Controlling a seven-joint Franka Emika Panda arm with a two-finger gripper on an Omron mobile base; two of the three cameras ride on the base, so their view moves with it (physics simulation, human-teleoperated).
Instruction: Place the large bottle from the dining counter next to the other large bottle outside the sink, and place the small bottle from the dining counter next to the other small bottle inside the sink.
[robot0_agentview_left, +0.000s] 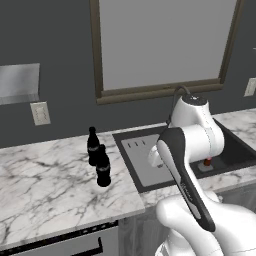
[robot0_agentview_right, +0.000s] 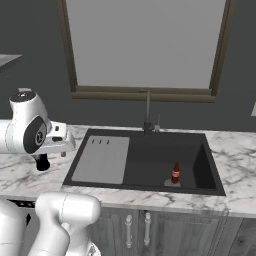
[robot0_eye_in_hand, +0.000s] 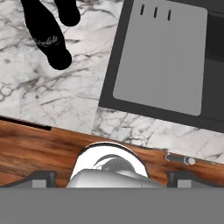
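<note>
Two tall black bottles (robot0_agentview_left: 98, 157) stand close together on the marble table (robot0_agentview_left: 45, 185), off to the left of the sink (robot0_agentview_right: 150, 157). In the hand view they lie ahead of the gripper and to its left, so I judge the large-bottle half of the task done.

Going down in size: the table runs along the wall under the window. The sink is cut into it, with the grey drainboard (robot0_eye_in_hand: 164, 61) directly ahead of the gripper in the hand view and the dark basin beyond it to the right. The faucet (robot0_agentview_right: 147, 112) rises at the back rim.

Smaller again, the other small bottle (robot0_agentview_right: 175, 173), reddish-brown with a red label, stands upright on the basin floor near its right wall, well apart from the gripper. No black small bottle stands beside it, so that half of the task looks still to do. The dining counter and the small bottle it carries lie outside what these pictures take in.

The gripper (robot0_eye_in_hand: 111, 177) is spread wide and carries nothing, its finger tips (robot0_eye_in_hand: 41, 178) set far apart at the bottom of the hand view. It looks down over the table's front edge. My guess is that the base must next go and fetch the small bottle.
</note>
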